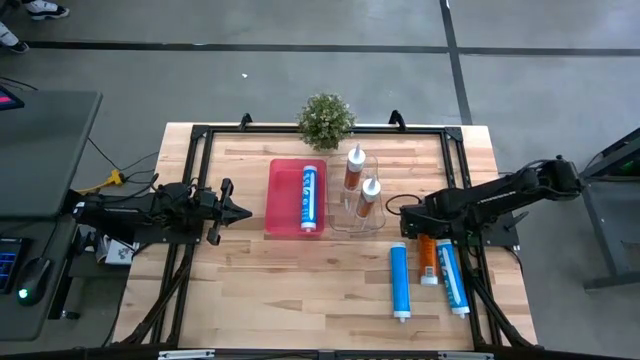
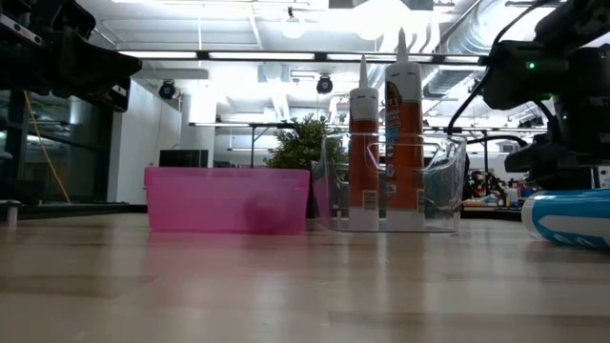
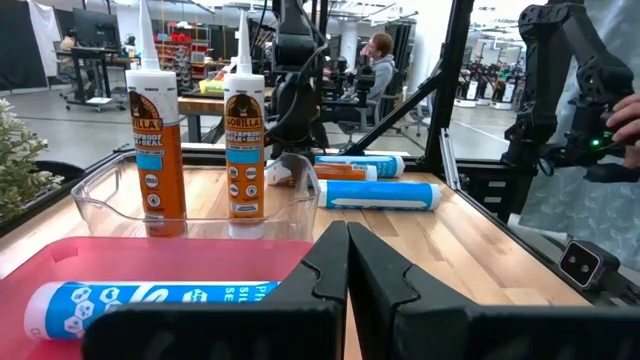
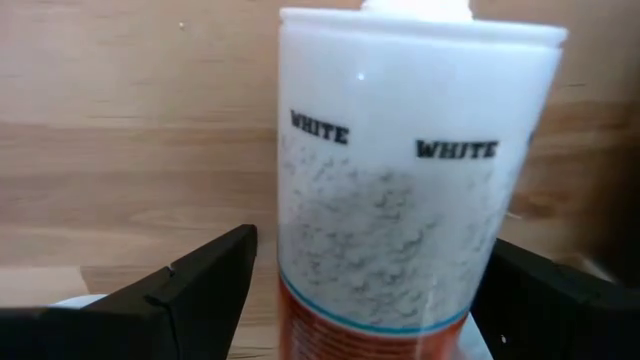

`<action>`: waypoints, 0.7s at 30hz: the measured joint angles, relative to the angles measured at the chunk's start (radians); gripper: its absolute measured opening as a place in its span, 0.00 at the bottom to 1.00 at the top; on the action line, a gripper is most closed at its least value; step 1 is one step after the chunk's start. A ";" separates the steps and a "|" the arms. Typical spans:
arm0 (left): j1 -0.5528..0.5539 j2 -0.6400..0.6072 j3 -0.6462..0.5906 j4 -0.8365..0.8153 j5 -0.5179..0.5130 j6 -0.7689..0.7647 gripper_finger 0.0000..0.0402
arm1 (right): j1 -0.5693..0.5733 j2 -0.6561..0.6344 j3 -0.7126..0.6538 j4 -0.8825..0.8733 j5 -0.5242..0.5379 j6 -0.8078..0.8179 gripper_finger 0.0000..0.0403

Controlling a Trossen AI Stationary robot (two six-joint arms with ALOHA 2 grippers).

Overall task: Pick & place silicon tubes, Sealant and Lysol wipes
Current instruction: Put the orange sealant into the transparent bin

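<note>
An orange-and-white sealant tube (image 1: 427,258) lies on the table at the right, between two blue silicone tubes (image 1: 399,281) (image 1: 452,278). My right gripper (image 1: 418,232) is open and low over the orange tube's white end (image 4: 410,200), with one finger on either side of it. I see no plain touch. My left gripper (image 1: 236,211) is shut and empty, hovering left of the pink tray (image 1: 282,200). A third blue tube (image 1: 310,197) lies in that tray. Two orange sealant tubes (image 1: 354,167) (image 1: 370,197) stand upright in a clear bin (image 1: 345,215).
A small potted plant (image 1: 326,120) stands at the far edge behind the tray. A black frame rail (image 1: 320,130) runs around the tabletop. Bare wood lies in front of the tray and bin. A person's hand (image 3: 625,110) shows beyond the table in the left wrist view.
</note>
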 joint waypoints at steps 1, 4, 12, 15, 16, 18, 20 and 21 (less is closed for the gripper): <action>0.000 0.000 0.000 0.000 0.000 0.000 0.00 | 0.000 -0.001 -0.009 0.012 -0.001 0.000 0.81; 0.000 0.000 0.000 0.000 0.000 0.000 0.00 | 0.000 -0.001 -0.020 0.025 0.002 -0.002 0.79; 0.000 0.000 0.000 -0.003 0.000 0.000 0.00 | 0.000 0.000 -0.020 0.024 0.037 -0.068 0.67; 0.000 0.000 0.000 -0.003 0.000 0.000 0.00 | 0.000 0.000 -0.020 0.015 0.048 -0.097 0.60; 0.000 0.000 0.000 -0.003 0.000 0.000 0.00 | 0.000 0.000 -0.020 0.011 0.052 -0.109 0.57; 0.000 0.000 0.000 -0.003 0.000 0.000 0.00 | 0.000 0.000 -0.020 0.006 0.057 -0.135 0.53; 0.000 0.000 0.000 -0.003 0.000 0.000 0.00 | 0.000 0.000 -0.020 0.003 0.063 -0.154 0.52; 0.000 0.000 0.000 -0.003 0.000 0.000 0.00 | 0.000 0.000 -0.020 0.002 0.063 -0.164 0.52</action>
